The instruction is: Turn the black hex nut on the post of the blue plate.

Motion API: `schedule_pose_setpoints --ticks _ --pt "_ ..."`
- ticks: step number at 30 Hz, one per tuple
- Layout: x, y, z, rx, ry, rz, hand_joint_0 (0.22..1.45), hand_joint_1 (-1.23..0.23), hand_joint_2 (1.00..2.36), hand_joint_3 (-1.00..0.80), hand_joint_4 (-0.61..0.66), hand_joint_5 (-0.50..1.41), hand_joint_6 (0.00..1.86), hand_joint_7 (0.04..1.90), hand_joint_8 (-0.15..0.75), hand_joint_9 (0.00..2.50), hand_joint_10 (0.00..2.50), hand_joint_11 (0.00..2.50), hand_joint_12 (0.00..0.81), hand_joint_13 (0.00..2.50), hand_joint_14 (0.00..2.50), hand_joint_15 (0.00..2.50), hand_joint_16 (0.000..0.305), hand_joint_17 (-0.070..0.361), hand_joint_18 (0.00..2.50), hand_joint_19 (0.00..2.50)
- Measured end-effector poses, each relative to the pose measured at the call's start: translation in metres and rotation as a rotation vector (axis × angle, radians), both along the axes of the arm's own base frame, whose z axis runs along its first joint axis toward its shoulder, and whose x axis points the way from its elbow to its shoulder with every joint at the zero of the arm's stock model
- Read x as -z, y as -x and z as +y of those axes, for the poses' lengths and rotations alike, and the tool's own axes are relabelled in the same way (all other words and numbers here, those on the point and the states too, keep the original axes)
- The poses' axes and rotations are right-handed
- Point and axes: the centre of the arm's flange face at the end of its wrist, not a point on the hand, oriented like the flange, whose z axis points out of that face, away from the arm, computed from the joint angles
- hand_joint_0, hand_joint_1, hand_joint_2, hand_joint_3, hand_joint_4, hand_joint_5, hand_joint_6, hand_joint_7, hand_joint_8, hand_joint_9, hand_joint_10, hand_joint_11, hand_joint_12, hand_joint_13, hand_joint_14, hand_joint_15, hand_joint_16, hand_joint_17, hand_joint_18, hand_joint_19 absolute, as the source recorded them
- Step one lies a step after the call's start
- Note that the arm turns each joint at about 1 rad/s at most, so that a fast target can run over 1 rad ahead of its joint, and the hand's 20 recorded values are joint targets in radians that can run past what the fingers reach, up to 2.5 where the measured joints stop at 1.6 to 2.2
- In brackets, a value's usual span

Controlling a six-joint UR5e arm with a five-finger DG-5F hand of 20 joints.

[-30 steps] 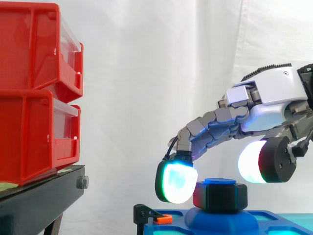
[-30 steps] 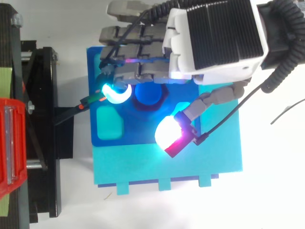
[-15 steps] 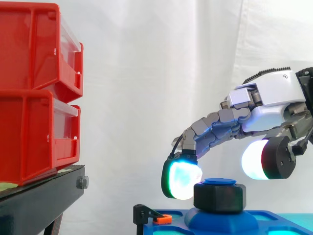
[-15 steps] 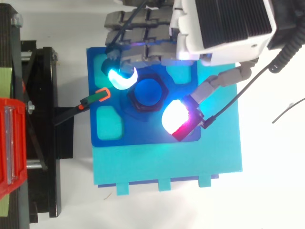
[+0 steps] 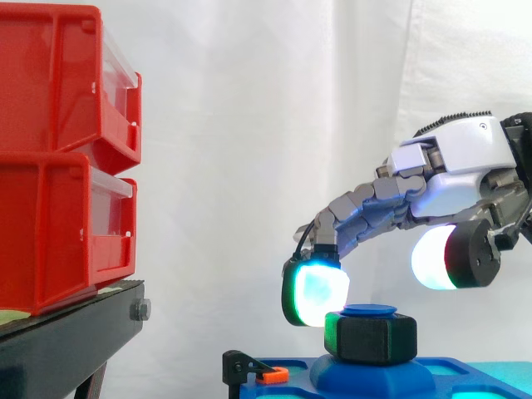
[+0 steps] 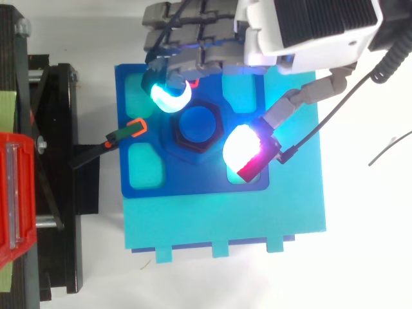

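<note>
The robot hand [image 5: 465,158] comes in from the right edge of the side view with its fingers and thumb apart, straddling the work and clamped on nothing. Its finger pad [image 5: 314,291] hangs at the upper left corner of the black hex nut [image 5: 370,337], just beside it or barely touching; I cannot tell which. The nut sits low and right of centre, on the blue post [image 5: 370,311], whose round cap shows above it. The thumb pad [image 5: 432,258] floats higher, up and to the right of the nut. To turn the nut well, the hand probably needs to sink until both pads are level with the nut's flats. It should then close on two opposite flats, not on corners, and twist about the post's axis with the palm centred over the cap. One clamp [image 6: 125,133] lies just left of the nut in the top view, so the finger sweep is best kept short there. Counted from the left: two red bins [image 5: 58,158] stacked on one black stand [image 5: 75,332], two orange-tipped clamps, one blue plate [image 6: 193,183] on one cyan base [image 6: 225,222] on the white desk [image 6: 360,257], one post, one nut and one robot hand.
</note>
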Motion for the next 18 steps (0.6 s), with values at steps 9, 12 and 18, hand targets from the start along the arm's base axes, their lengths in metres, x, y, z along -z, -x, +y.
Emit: schedule_pose_setpoints --ticks 9,12,18 --pt "-0.010 -0.007 0.011 -0.003 -0.002 -0.017 0.45 -0.56 1.00 -0.50 0.25 -0.18 0.50 0.93 0.285 0.37 0.00 0.02 0.390 0.06 0.00 0.00 0.060 0.136 0.00 0.02" --pt "-0.011 -0.010 0.016 0.001 0.000 -0.026 0.44 -0.61 1.00 -0.50 0.22 -0.21 0.50 0.85 0.281 0.35 0.00 0.00 0.397 0.05 0.00 0.00 0.063 0.142 0.00 0.02" --pt "-0.013 -0.015 0.028 0.003 0.002 -0.046 0.43 -0.63 1.00 -0.50 0.20 -0.22 0.50 0.77 0.278 0.32 0.00 0.00 0.398 0.04 0.00 0.00 0.066 0.148 0.00 0.02"
